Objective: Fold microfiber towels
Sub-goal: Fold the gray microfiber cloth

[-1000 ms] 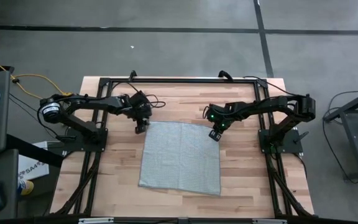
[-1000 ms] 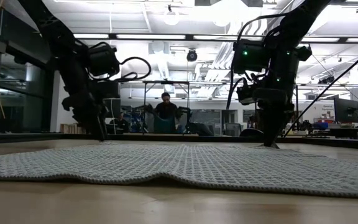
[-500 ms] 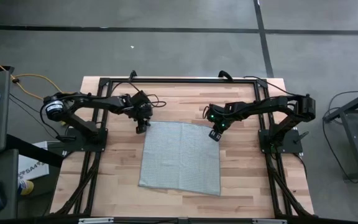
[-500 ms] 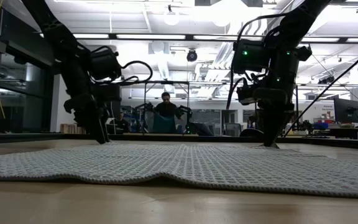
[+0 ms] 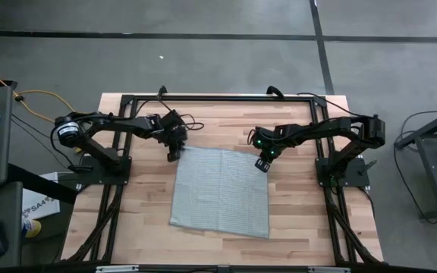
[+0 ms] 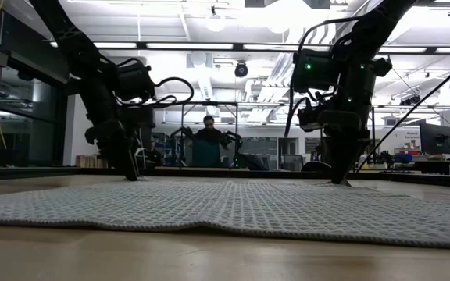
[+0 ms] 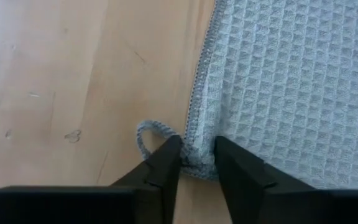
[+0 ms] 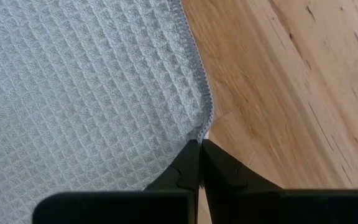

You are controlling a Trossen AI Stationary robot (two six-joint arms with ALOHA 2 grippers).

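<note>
One pale grey-blue microfiber towel point(image 5: 220, 190) is laid out flat in the middle of the wooden worktop point(image 5: 293, 103), its waffle grid plain in both wrist views point(image 7: 291, 87) point(image 8: 79, 87). A gentle ripple along its near edge is seen in the low view point(image 6: 233, 207). The left tool point(image 5: 175, 152) is set down at the towel's far corner on the left arm's side; in the left wrist view point(image 7: 196, 163) its two dark fingers point(image 7: 160, 171) are held a little apart, astride the hemmed corner, with the towel's small hanging loop point(image 7: 151, 134) lying on the wood just beside one fingertip. Whether the cloth is actually pinched there cannot be told. The right tool point(image 5: 263, 164) is placed at the other far corner; in the right wrist view point(image 8: 200, 152) its fingers are pressed together, tips meeting right at the hem of that corner, and the hem is seen running into the closed tips. In the low view both tools point(image 6: 127, 168) point(image 6: 339, 173) are seen reaching down to the far edge of the towel. A person point(image 6: 208, 142) is visible in the room far behind the worktop.
</note>
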